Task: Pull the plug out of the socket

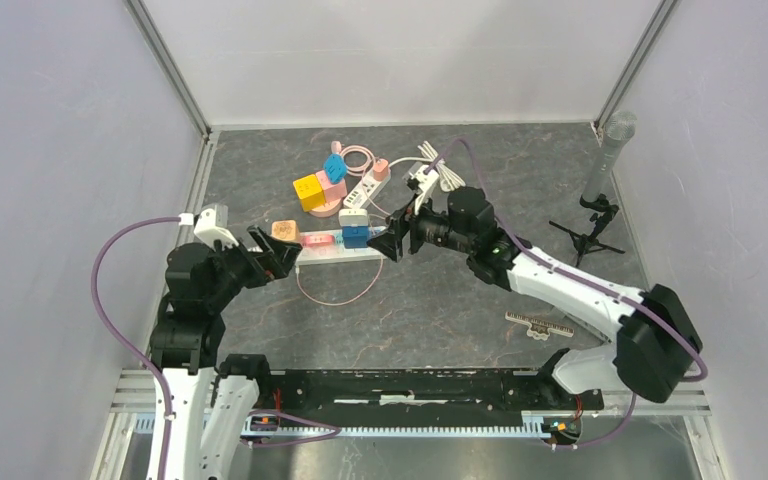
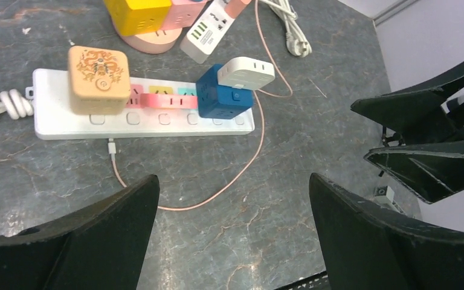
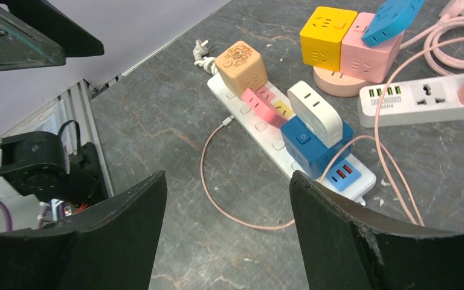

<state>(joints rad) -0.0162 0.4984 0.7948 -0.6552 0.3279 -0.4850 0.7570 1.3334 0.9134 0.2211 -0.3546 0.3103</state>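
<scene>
White plug (image 3: pixel 315 113) atop blue cube (image 3: pixel 311 148) | tan cube (image 3: pixel 241 65) nearby | pink cable (image 2: pixel 175 208) perhaps touching

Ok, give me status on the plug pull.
Left gripper, right gripper: jaws open, empty. Blue cube plug seated in white power strip, untouched. Pink cable loops beside it.

Grey marbled tabletop (image 1: pixel 440 310), pale walls (image 1: pixel 60 100)
</scene>
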